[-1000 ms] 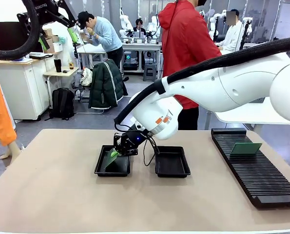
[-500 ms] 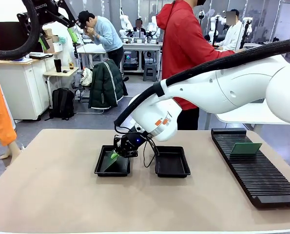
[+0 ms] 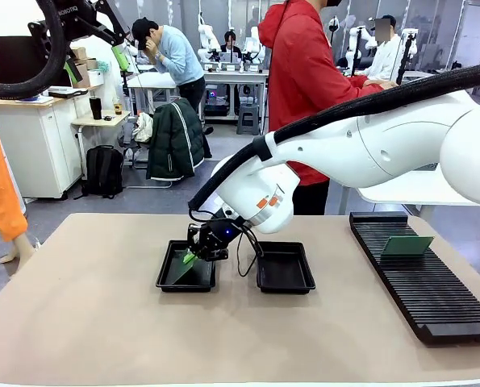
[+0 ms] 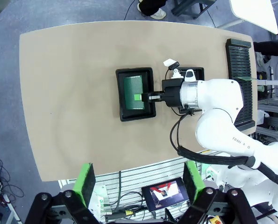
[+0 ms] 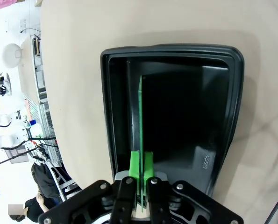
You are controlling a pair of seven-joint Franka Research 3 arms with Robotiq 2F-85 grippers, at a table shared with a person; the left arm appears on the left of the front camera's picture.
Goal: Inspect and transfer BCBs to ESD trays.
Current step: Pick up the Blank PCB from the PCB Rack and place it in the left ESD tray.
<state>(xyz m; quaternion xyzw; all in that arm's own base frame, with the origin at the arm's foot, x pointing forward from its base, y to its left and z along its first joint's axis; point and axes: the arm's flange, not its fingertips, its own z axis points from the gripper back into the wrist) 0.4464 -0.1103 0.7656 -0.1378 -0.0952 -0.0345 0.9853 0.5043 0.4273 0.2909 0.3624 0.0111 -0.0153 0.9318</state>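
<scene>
Beige tabletop spreads across our front view. Over it we see the white right arm reaching from the right side across the middle. Behind the far edge stands a person in a red hooded top, turned away from the table. Along the right side of the table lies a long black ribbed rack.

Near the middle we find two glossy black trays side by side, just apart: the left tray and the right tray, whose floor is bare.

One BCB stands on edge in the rack's far slots. Another, the held BCB, sits tilted inside the left tray. Its far end is low against the tray floor, though we cannot tell whether it touches.

We see the right gripper pinching the near end of that board, its green pads pressed narrowly to both faces.

From its own wrist view, the left gripper hangs high above the table with its fingers spread wide and nothing between them.
</scene>
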